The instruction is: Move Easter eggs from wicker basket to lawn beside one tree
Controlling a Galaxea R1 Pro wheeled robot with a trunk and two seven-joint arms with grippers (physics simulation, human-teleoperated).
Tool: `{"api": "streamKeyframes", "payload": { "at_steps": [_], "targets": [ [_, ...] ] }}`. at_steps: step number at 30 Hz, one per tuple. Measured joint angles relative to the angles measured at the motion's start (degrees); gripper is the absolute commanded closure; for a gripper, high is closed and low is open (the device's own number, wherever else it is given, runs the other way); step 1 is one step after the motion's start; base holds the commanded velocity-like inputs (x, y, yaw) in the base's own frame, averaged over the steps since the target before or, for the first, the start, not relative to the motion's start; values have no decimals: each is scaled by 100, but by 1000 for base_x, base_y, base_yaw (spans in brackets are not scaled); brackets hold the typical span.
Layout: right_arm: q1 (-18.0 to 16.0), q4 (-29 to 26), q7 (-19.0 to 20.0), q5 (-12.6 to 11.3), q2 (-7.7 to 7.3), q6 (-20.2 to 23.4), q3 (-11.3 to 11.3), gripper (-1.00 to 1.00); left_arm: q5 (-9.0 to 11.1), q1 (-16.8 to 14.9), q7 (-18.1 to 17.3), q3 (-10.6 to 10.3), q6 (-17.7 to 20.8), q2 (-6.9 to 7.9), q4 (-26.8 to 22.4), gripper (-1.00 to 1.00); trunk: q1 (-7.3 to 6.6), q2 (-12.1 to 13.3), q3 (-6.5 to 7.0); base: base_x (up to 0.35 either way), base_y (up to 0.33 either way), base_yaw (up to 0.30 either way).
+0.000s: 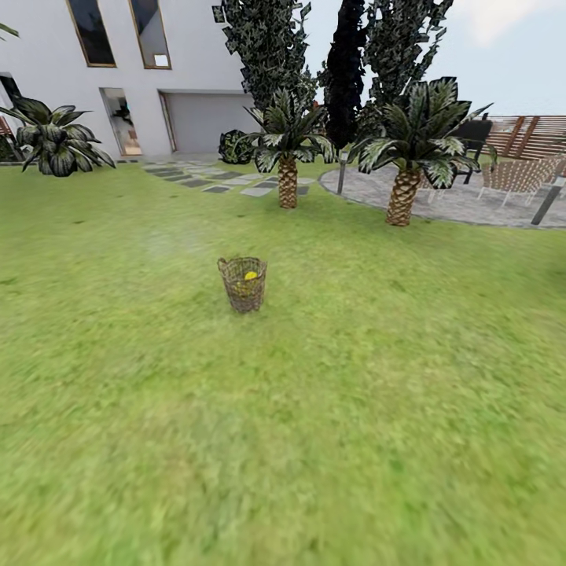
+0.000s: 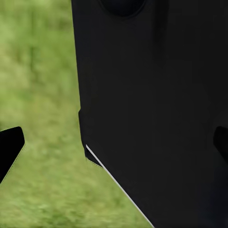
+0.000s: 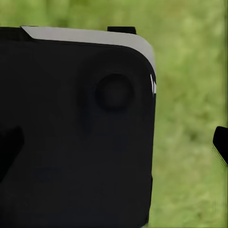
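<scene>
Small round brown woven wicker basket is seen upright on the mottled green lawn, well ahead, yellow egg visible inside. Finger spread cannot be told for either gripper: wrist views are blocked by a dark robot body panel. Risks: basket tipped by base overshoot on approach; the thin open weave could be knocked during reach-in.

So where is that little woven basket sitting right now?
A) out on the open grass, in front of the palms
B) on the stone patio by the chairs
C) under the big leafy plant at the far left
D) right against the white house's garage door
A: the basket stands alone on the grass, something yellow showing inside, with the two palms farther back.
</scene>
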Motion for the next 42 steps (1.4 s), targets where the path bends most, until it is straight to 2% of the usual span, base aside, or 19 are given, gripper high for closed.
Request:
{"api": "streamKeyframes", "payload": {
  "at_steps": [42],
  "targets": [
    [0,-14,0,0,-7,0,0,-100,-3,0,1,2,0,0,0,-100,0,0,0,337,0,0]
  ]
}}
